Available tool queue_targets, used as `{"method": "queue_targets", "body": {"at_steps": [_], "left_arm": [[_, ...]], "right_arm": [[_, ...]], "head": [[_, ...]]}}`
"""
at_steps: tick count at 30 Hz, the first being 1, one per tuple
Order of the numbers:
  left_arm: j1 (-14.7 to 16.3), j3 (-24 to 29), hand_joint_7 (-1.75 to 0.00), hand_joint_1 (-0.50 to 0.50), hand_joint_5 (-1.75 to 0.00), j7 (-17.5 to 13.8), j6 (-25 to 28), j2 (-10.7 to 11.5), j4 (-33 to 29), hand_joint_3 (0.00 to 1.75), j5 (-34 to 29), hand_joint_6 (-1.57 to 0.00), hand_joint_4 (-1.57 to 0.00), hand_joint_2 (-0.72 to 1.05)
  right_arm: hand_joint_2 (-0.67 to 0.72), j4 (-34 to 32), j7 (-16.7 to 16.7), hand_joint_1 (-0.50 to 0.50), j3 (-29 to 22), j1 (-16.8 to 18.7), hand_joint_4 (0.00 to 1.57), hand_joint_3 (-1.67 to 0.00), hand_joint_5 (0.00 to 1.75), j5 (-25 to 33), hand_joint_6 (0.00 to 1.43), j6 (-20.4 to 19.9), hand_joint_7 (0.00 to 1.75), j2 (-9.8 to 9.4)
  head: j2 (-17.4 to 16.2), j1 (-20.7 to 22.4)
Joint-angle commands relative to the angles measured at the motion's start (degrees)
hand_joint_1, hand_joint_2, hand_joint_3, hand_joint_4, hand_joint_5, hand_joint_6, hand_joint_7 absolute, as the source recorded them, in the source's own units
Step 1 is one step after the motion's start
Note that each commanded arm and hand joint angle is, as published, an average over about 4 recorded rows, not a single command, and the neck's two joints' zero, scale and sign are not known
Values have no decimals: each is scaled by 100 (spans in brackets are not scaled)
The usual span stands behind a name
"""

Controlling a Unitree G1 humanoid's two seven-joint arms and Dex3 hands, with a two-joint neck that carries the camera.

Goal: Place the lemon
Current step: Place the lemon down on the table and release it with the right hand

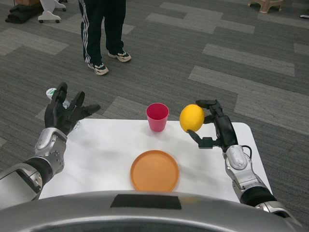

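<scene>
Lemon [191, 118] gripped in right hand [212, 129], held above table [106, 150], just right of pink cup [157, 116]. Orange plate [154, 170] lower-left of lemon. Left hand [65, 113] empty, fingers spread, far side.

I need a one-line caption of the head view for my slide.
Right robot hand holds a lemon above the white table, near a pink cup and an orange plate.

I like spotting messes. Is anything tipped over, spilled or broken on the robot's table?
Nothing stands out. The pink cup stands upright and the orange plate lies flat on the white table, with no spill. The lemon is whole, held above the table in the right hand. The left hand is open at the table's far left corner.
</scene>
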Motion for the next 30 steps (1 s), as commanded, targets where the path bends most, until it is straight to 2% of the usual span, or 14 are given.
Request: {"method": "queue_targets", "body": {"at_steps": [1,4,11,23,30], "left_arm": [[10,21,0,50,0,-22,-24,-10,3,9,22,0,-4,105],[10,21,0,50,0,-22,-24,-7,3,9,15,0,-4,105],[10,8,0,50,0,-14,-24,-1,3,9,17,0,-4,105],[10,-14,0,50,0,-14,-15,8,3,9,17,0,-4,105],[10,-5,0,50,0,-14,-15,8,3,9,17,0,-4,105]], "right_arm": [[-60,102,73,-29,-4,-22,2,-119,167,41,34,-41,133,-86],[-60,188,150,-29,-2,-7,0,-119,170,-27,31,-41,133,-123],[-60,651,310,-29,-48,-4,0,-119,165,-328,16,-41,117,-187],[-60,1306,442,-29,-66,-18,0,-119,165,-688,8,-41,105,-310],[-60,1469,508,-29,-312,-13,0,-115,165,-1119,2,-32,98,-319]], "head": [[-29,-14],[-58,-35],[-132,-127],[-186,-225],[-185,-297]]}}
